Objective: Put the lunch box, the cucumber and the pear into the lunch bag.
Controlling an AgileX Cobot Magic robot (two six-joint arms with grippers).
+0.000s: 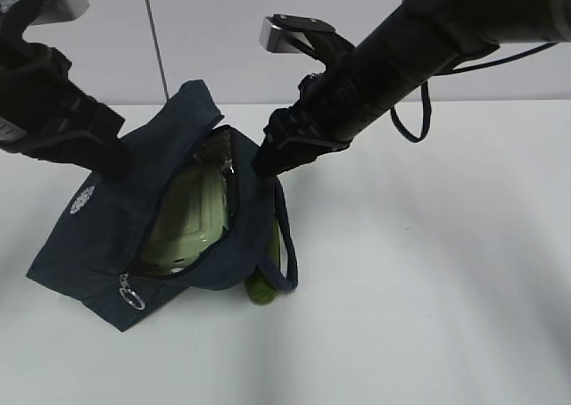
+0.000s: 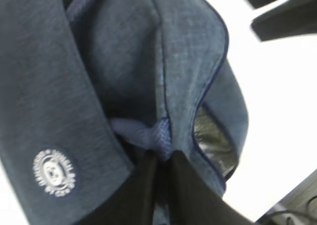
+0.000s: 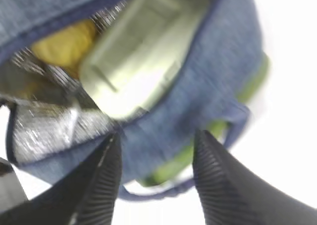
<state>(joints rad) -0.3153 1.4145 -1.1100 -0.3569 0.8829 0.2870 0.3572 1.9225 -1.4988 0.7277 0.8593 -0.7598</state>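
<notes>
The navy lunch bag (image 1: 98, 235) lies open on the white table. The lunch box (image 1: 192, 222), with its pale green lid, lies inside it. In the right wrist view the yellow pear (image 3: 64, 44) sits inside too, beside the lunch box (image 3: 143, 51). The dark green cucumber (image 1: 261, 289) lies on the table outside the bag, against its right wall under a handle loop (image 1: 287, 244). My left gripper (image 2: 162, 155) is shut on a fold of the lunch bag (image 2: 124, 61) at its left edge. My right gripper (image 3: 158, 135) hovers open at the bag's far right rim, holding nothing.
A silver zipper ring (image 1: 131, 295) hangs at the bag's near corner. The foil lining (image 3: 44, 128) shows inside the opening. A black cable (image 1: 419, 119) loops under the right arm. A white wall stands behind the table.
</notes>
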